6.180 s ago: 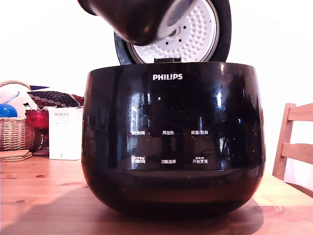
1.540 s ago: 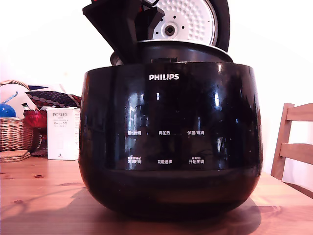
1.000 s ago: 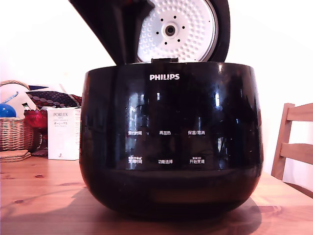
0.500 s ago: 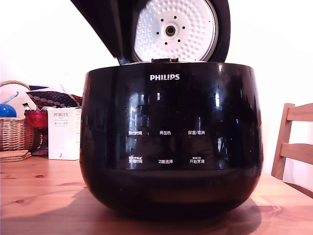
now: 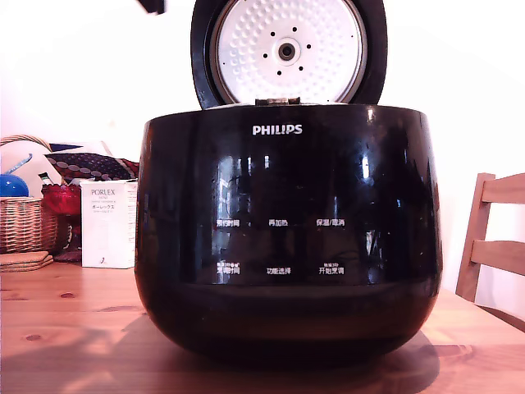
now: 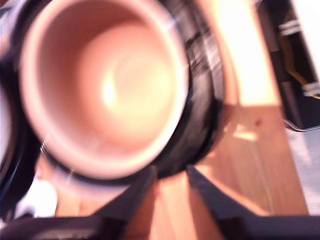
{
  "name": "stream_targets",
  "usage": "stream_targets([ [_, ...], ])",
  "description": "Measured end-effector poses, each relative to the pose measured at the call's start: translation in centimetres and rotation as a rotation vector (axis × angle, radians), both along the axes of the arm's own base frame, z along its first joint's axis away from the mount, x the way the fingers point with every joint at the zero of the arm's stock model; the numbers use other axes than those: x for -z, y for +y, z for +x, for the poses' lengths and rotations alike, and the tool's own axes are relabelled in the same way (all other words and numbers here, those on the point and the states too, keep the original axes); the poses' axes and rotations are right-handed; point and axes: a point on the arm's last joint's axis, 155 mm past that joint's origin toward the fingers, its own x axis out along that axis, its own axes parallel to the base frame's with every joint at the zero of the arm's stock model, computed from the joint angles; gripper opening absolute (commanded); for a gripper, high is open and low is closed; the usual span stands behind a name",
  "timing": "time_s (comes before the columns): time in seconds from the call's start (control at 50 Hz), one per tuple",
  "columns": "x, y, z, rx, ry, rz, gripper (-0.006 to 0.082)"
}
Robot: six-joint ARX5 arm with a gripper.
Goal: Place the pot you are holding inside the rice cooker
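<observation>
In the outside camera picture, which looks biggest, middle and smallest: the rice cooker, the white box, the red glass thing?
As they look in the exterior view:
1. rice cooker, by far the biggest, though it also sits nearest the camera
2. white box
3. red glass thing, smallest, but partly hidden behind the box

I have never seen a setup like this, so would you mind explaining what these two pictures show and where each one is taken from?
One picture comes from a fixed camera on the wooden table, looking straight at a glossy black rice cooker with its lid standing open. At the exterior view's left sit a wicker basket and a white box; a wooden chair is at its right. Only a dark scrap of the arm shows at the top edge.

The other picture comes from a camera on the robot arm's wrist, looking down and blurred by motion. The two dark prongs are the gripper, open and holding nothing. Beyond it, the pot sits inside the cooker.
</observation>
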Motion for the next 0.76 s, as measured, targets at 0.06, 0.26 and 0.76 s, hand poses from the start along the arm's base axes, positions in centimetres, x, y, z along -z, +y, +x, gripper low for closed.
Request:
stream_targets([
  [0.06,-0.1,0.5,0.9,-0.079,0.004,-0.028,-0.0023],
  [0.26,-1.4,2.8,5.8,-0.396,-0.025,-0.193,-0.0023],
  [0.76,-5.1,11.4,14.8,-0.955,-0.152,-0.524,-0.0023],
])
